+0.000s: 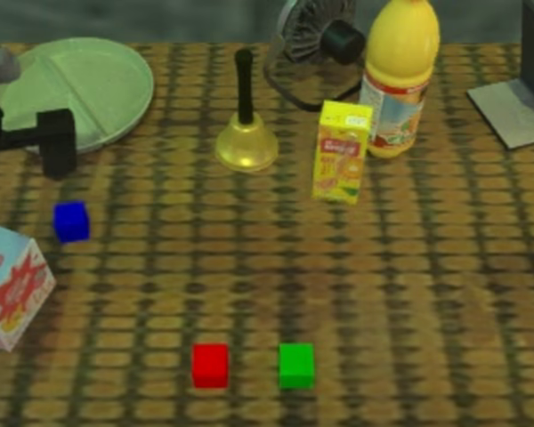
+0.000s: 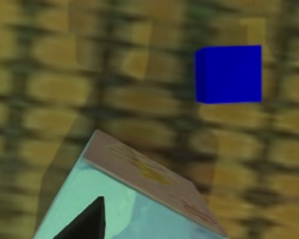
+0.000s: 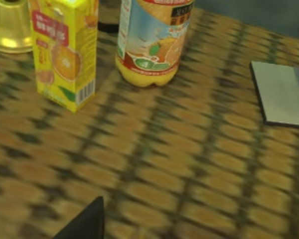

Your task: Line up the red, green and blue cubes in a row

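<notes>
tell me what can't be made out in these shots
- Left gripper: only one dark fingertip shows in the left wrist view, cut off by the edge; open or shut is unclear.
- Right gripper: likewise in the right wrist view.
- Printed box: cut off at the top view's left edge.

Blue cube point(image 2: 229, 73) on woven table point(image 2: 65, 89) — pale box point(image 2: 134, 199) near, apart

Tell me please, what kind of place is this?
Probably a simulated tabletop with household clutter: a woven-pattern table carrying a juice carton, a bell and three small cubes.
</notes>
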You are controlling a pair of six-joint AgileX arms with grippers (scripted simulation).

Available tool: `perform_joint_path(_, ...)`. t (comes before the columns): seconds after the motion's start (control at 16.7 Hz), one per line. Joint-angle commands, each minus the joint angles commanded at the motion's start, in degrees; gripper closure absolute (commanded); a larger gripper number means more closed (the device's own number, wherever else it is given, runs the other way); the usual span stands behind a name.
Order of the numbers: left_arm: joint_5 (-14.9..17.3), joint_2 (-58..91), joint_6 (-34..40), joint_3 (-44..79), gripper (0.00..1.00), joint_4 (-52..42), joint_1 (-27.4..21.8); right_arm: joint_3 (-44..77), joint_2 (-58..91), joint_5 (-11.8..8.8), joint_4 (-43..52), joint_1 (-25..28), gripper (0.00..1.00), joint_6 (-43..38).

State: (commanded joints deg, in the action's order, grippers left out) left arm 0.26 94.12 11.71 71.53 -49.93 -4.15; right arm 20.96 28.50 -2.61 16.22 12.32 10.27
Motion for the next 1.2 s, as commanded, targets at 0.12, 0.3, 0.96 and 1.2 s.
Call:
perform_joint_path(0.12,0.0,9.8,1.2,7.8,0.00,-4.9,-0.4,-7.3,-9.5,0.5,-4.8,-4.0,0.00,-3.1)
perform_joint_path(0.3,0.0,21.0,2.7,17.5,0.00,-10.2,-0.8,-15.6,-20.8,1.4,-11.0,-8.6,0.00,-7.1)
perform_joint_path(0.96,-0.1,29.4,3.7,24.4,0.00,-12.5,-0.9,-21.0,-28.5,2.6,-16.2,-11.7,0.00,-10.3)
perform_joint_path(1.2,-0.1,32.6,3.7,20.0,0.00,-4.7,-1.0,-21.0,-28.5,2.6,-16.2,-11.7,0.00,-10.3)
